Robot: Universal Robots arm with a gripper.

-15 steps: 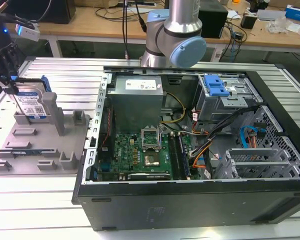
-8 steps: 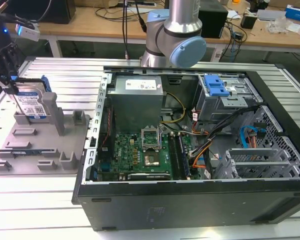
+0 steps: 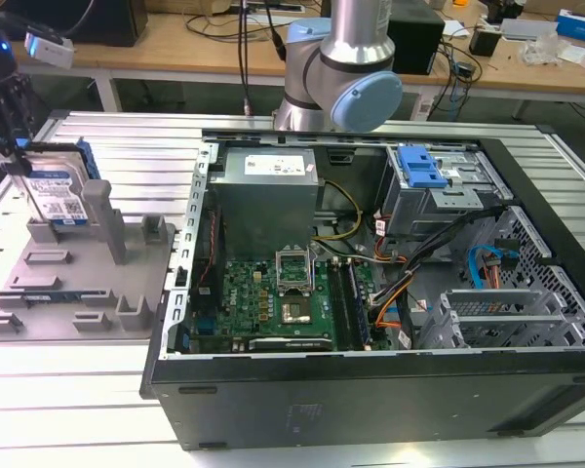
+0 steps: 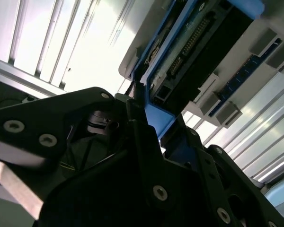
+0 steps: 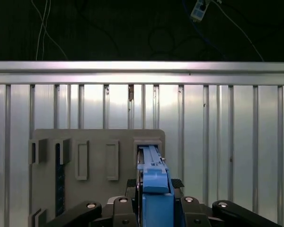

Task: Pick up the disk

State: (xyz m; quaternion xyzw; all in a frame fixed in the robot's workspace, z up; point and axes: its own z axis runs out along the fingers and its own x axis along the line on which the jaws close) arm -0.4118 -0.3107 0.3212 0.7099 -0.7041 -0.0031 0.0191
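In the exterior view the disk (image 3: 58, 193) stands on edge at the back of the grey fixture tray (image 3: 78, 292), on that view's left. It is silver with a white and blue label and a blue frame. My gripper (image 3: 19, 156) comes down on its top edge and is shut on it. In the first wrist view the disk's blue edge (image 5: 154, 177) runs between my black fingers (image 5: 131, 183), its far end in a tray slot. The second wrist view shows the disk's dark connector side (image 4: 199, 45) beside my fingers (image 4: 146, 142). I cannot tell whether the disk is raised off the tray.
An open black computer case (image 3: 370, 390) lies to the exterior view's right of the tray, with a green motherboard (image 3: 273, 297) and a blue bracket (image 3: 419, 168) inside. The arm's body (image 3: 346, 68) stands behind the case. The table is ribbed aluminium (image 5: 227, 142).
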